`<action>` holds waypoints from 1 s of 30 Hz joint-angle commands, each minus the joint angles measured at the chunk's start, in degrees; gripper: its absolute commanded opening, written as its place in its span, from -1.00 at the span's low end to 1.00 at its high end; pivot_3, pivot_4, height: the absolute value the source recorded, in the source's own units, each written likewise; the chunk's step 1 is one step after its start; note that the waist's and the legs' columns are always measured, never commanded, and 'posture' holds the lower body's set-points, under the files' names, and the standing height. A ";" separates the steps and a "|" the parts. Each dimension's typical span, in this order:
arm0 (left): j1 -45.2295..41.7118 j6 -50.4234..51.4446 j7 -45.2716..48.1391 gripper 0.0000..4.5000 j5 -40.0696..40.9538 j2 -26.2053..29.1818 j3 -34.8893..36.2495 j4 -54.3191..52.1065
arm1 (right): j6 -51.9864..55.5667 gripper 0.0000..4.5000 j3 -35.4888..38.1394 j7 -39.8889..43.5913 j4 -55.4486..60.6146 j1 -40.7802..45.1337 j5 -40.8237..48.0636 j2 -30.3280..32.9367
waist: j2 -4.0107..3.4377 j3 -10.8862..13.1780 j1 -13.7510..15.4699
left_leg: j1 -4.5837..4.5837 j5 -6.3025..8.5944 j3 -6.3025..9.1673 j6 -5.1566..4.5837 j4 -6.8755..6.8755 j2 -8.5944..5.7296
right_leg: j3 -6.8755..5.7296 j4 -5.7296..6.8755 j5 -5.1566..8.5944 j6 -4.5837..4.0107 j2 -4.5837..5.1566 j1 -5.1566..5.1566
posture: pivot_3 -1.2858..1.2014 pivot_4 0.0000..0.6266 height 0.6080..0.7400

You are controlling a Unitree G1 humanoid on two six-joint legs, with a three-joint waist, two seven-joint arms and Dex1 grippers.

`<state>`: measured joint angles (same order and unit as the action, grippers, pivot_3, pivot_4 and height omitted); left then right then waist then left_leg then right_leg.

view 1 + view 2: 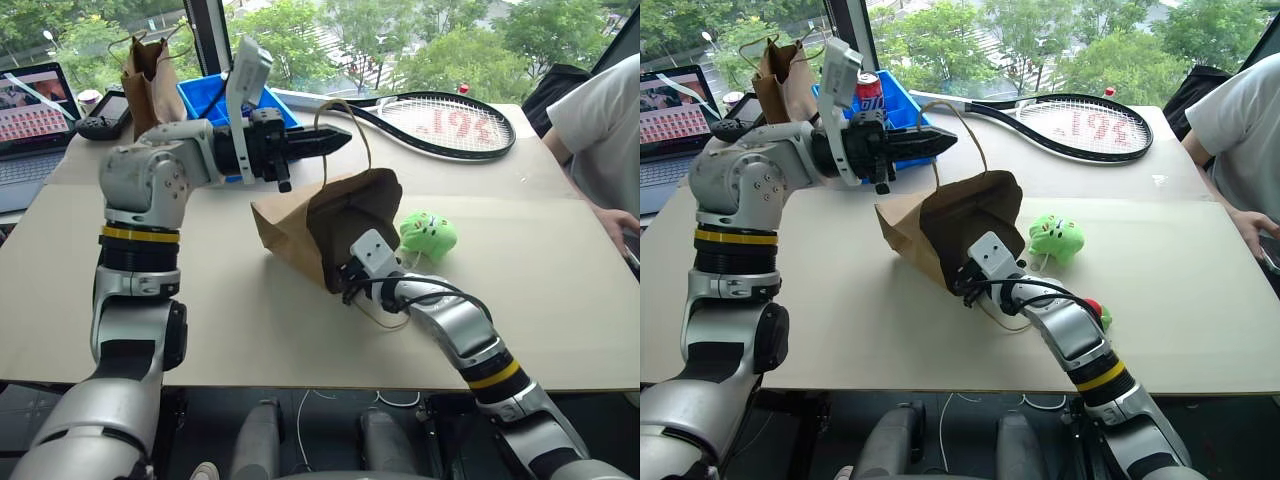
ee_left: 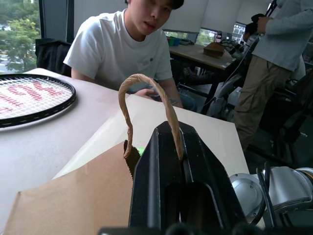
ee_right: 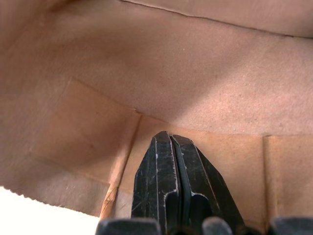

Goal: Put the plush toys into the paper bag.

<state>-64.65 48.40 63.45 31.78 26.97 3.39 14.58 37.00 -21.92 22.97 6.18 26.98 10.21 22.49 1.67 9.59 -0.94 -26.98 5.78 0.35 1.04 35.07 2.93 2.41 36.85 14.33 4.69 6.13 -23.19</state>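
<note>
A tennis racket [image 1: 440, 122] with a black frame and red lettering on its strings lies flat at the far side of the pale table [image 1: 560, 300]. A blue plastic bin [image 1: 207, 100] stands at the far edge, a red drink can [image 1: 869, 86] upright in it. Beside it stands a narrow, darker brown paper bag [image 1: 150, 85], then a black game controller [image 1: 105, 115] and an open laptop [image 1: 35, 120]. A person in a white T-shirt [image 1: 605, 130] sits at the table's right, one hand [image 1: 618, 222] on its edge.

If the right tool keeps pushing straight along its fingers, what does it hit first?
The right tool, shut, is already inside the paper bag. Straight ahead is the bag's inner paper wall near its mouth, at the glued handle patch; nothing else shows in the way, though the remaining gap is hard to judge.
</note>
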 commanded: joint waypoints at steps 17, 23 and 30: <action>4.66 -13.67 8.10 -1.00 -4.54 3.25 -7.92 -5.83 | 8.22 -0.96 7.16 3.13 11.93 -0.14 2.29 -1.84 | 0.00 0.01 0.09 | -0.02 -0.05 -0.02 0.08 -0.10 0.01 | 0.01 0.03 0.00 -0.03 0.00 -0.07 | 0.03 -0.52 0.87; 4.85 -13.64 5.49 -1.00 -3.54 0.17 -7.59 -6.19 | 15.68 -0.96 9.30 1.85 17.97 1.57 6.28 -6.03 | 0.01 0.02 0.15 | -0.04 -0.05 -0.02 0.08 -0.08 0.01 | 0.01 0.02 0.00 -0.03 0.00 -0.06 | 0.03 -0.52 0.87; 6.52 -12.56 5.41 -1.00 -2.67 -1.17 -7.86 -8.41 | 23.80 -0.96 8.34 1.41 21.95 3.55 9.21 -7.92 | 0.01 0.02 0.12 | -0.04 -0.05 -0.01 0.08 -0.08 0.01 | 0.01 0.04 0.00 -0.03 0.00 -0.07 | 0.03 -0.52 0.87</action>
<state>-58.15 35.48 68.53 27.47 25.48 -5.33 9.10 59.40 -14.25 24.68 25.02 29.67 18.48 14.34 1.69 9.61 -0.82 -27.02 5.73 0.34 1.11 34.99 2.94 2.41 36.89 14.33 4.66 6.13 -23.25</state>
